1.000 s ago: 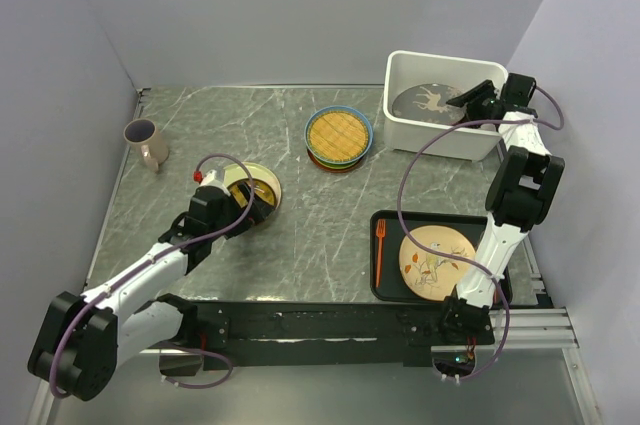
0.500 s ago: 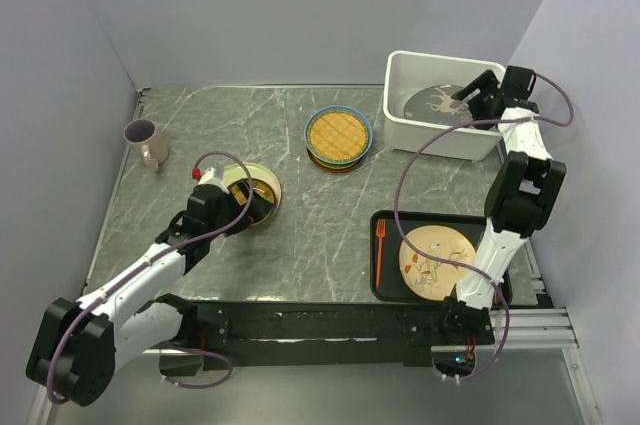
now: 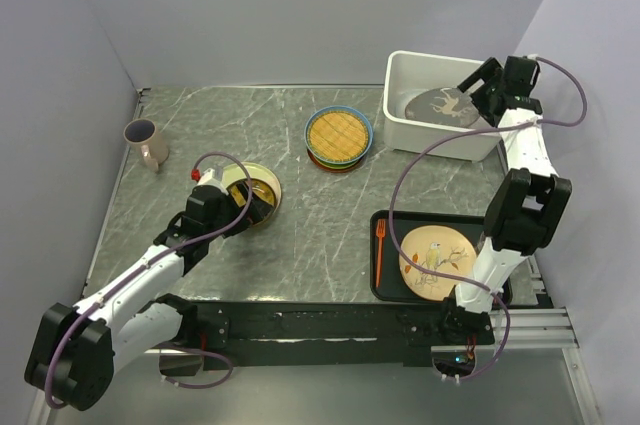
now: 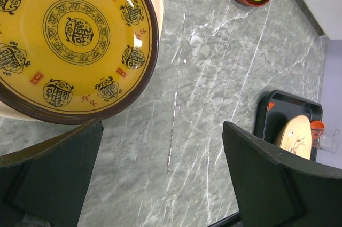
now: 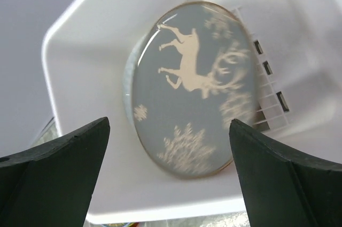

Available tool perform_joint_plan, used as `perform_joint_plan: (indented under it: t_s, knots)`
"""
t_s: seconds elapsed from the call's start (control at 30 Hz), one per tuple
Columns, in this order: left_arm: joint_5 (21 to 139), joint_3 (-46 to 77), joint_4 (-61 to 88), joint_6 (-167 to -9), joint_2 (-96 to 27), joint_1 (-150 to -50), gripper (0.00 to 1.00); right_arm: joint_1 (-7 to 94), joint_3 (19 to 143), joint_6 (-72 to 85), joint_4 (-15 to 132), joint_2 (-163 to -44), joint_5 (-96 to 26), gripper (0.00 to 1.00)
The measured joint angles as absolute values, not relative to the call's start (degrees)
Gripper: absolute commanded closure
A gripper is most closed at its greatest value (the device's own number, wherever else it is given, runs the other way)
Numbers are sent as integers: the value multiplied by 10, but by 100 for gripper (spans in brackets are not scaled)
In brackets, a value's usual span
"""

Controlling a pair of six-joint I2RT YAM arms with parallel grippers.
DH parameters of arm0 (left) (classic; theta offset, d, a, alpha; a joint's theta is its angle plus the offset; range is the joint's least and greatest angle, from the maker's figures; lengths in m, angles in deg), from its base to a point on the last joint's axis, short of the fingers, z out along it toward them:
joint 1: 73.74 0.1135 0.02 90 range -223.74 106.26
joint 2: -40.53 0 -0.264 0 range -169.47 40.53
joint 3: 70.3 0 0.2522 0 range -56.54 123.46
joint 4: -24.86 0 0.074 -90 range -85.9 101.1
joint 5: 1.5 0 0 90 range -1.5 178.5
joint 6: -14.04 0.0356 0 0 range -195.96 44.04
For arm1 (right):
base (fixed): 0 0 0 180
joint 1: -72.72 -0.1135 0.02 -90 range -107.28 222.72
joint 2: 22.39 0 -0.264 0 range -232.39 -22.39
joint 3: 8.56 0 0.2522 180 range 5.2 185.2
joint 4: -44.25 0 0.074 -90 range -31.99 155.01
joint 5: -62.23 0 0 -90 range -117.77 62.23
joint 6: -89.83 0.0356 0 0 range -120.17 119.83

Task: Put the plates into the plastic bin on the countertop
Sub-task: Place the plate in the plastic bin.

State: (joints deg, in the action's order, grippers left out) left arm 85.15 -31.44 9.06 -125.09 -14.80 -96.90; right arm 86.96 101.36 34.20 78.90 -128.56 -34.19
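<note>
The white plastic bin (image 3: 410, 127) stands at the back right of the countertop (image 3: 310, 235). The dark grey deer plate (image 3: 436, 103) lies inside it, tilted against a wall; it also shows in the right wrist view (image 5: 192, 88). My right gripper (image 3: 478, 88) hovers over the bin's right end, open and empty (image 5: 168, 184). A stack topped by the yellow lattice plate with a blue rim (image 3: 338, 134) sits at centre back. My left gripper (image 3: 258, 203) is open and empty (image 4: 163, 184) at the edge of a yellow, brown-rimmed plate (image 4: 75, 40) that rests on a pale plate (image 4: 158, 2).
A black tray (image 3: 390, 285) at the front right holds a cream plate (image 3: 437, 257) and an orange fork (image 3: 380, 250). A mug (image 3: 146, 141) stands at the back left. Walls close in on the left, back and right.
My right gripper has lifted up and back from the bin, leaving the deer plate inside. My left arm has barely shifted.
</note>
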Motion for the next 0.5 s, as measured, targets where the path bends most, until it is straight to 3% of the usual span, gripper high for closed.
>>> perform_joint_plan:
  t_s: [0.5]
  knots:
    - [870,-306,54,-1247,-129,-969,1,838,974,334,766,-1170,-333,0]
